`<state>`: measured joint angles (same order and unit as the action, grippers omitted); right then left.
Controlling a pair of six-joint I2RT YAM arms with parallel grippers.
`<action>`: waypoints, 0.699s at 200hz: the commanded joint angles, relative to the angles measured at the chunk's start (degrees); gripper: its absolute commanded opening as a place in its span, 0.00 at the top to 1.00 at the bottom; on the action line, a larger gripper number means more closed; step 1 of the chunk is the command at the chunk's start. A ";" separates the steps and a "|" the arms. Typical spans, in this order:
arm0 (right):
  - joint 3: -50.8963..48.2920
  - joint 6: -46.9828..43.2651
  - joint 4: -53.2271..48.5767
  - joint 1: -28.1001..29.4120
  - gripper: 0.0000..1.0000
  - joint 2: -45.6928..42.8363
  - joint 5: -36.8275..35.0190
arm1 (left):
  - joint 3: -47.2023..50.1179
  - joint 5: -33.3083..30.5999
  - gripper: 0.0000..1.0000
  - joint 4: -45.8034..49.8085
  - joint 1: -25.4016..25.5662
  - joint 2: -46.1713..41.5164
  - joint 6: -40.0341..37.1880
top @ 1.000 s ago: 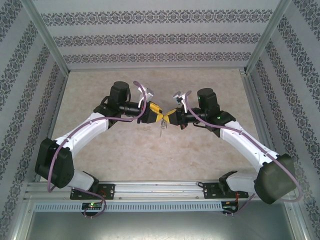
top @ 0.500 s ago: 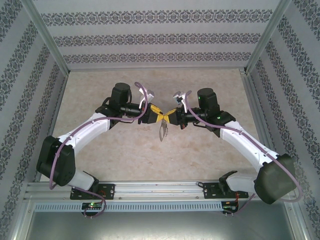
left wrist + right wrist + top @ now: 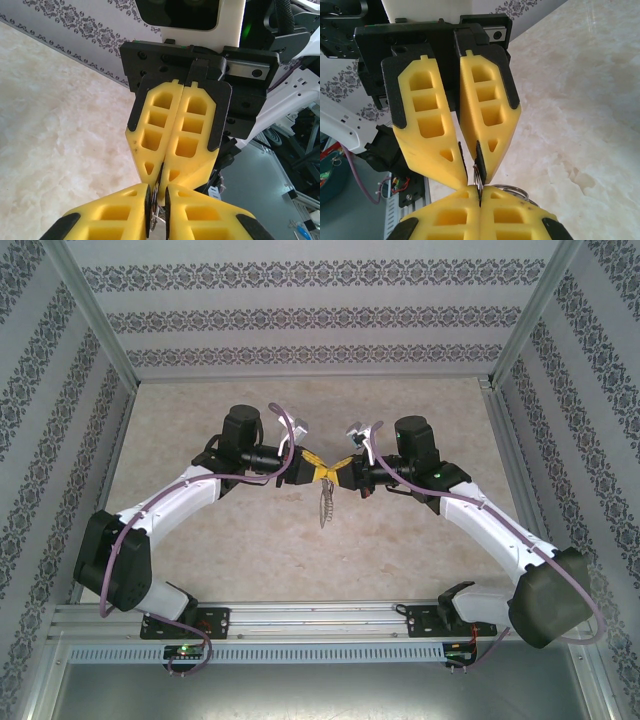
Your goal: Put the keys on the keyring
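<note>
From the top camera, my left gripper [image 3: 313,465] and right gripper [image 3: 343,468] meet tip to tip above the middle of the table [image 3: 260,560]. The keyring [image 3: 325,504] hangs straight down from that meeting point, clear of the surface.

On the left wrist camera, my left fingers are slightly open around a sliver of grey metal [image 3: 156,212], which I take to be the top of the keyring. The right fingers opposite are pressed together.

On the right wrist camera, my right fingers are closed along a tight seam. A thin wire ring [image 3: 512,189] sits just beside their tips, and wire runs up into the left tips. I cannot make out the key.

I judge this to be mid-threading. The next move calls for a small, aligned feed and closing the left fingers before loosening the right pinch.
</note>
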<state>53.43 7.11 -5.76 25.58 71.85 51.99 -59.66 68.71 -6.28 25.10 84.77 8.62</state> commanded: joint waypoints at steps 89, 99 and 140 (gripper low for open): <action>1.79 0.17 2.77 -0.59 1.00 0.59 0.59 | 1.07 2.60 1.00 -5.82 0.99 0.40 1.66; 1.83 0.26 2.83 -0.62 1.00 0.57 0.57 | 1.29 2.25 1.00 -6.46 0.92 0.26 1.77; 1.74 0.31 2.97 -0.61 1.00 0.39 0.23 | 2.07 1.18 1.00 -8.46 0.94 -0.11 2.04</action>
<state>53.43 7.29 -5.80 25.17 72.01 51.94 -58.67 68.75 -10.15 25.10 85.36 9.80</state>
